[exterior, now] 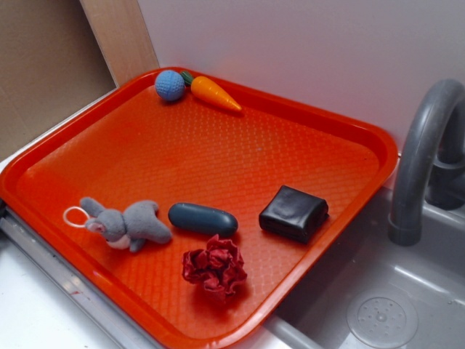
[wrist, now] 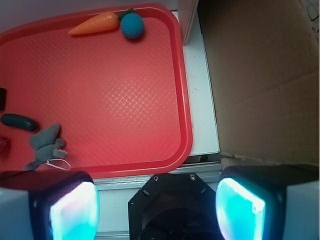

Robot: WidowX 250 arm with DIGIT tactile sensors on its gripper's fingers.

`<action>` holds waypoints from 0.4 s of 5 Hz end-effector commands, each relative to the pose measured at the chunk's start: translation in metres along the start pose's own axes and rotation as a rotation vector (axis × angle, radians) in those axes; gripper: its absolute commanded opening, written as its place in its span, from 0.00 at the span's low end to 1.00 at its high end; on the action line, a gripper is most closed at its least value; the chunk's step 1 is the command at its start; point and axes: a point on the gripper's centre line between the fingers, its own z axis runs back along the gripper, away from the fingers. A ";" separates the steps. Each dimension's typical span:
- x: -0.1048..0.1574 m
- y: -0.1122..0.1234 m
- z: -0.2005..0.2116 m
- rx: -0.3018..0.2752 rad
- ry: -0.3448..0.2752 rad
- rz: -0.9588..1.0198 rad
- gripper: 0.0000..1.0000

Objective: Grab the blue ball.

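The blue ball (exterior: 170,85) is small, light blue and knitted. It lies in the far left corner of the orange tray (exterior: 305,116), touching the leafy end of a toy carrot (exterior: 214,94). In the wrist view the blue ball (wrist: 132,25) sits near the tray's top right corner beside the carrot (wrist: 94,23). My gripper (wrist: 157,207) is open and empty, with glowing cyan pads (wrist: 75,212) wide apart. It hovers high over the tray's near edge, far from the ball. The gripper does not show in the exterior view.
On the tray lie a dark blue-grey capsule (exterior: 203,219), a grey plush rabbit (exterior: 123,224), a crumpled red thing (exterior: 215,266) and a black block (exterior: 293,212). A grey faucet (exterior: 425,156) and sink (exterior: 378,305) stand right. A cardboard wall (wrist: 260,80) stands beside the tray.
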 end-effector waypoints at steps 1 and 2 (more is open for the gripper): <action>0.000 0.000 0.000 0.000 0.000 0.000 1.00; 0.026 0.000 -0.018 -0.020 -0.047 -0.023 1.00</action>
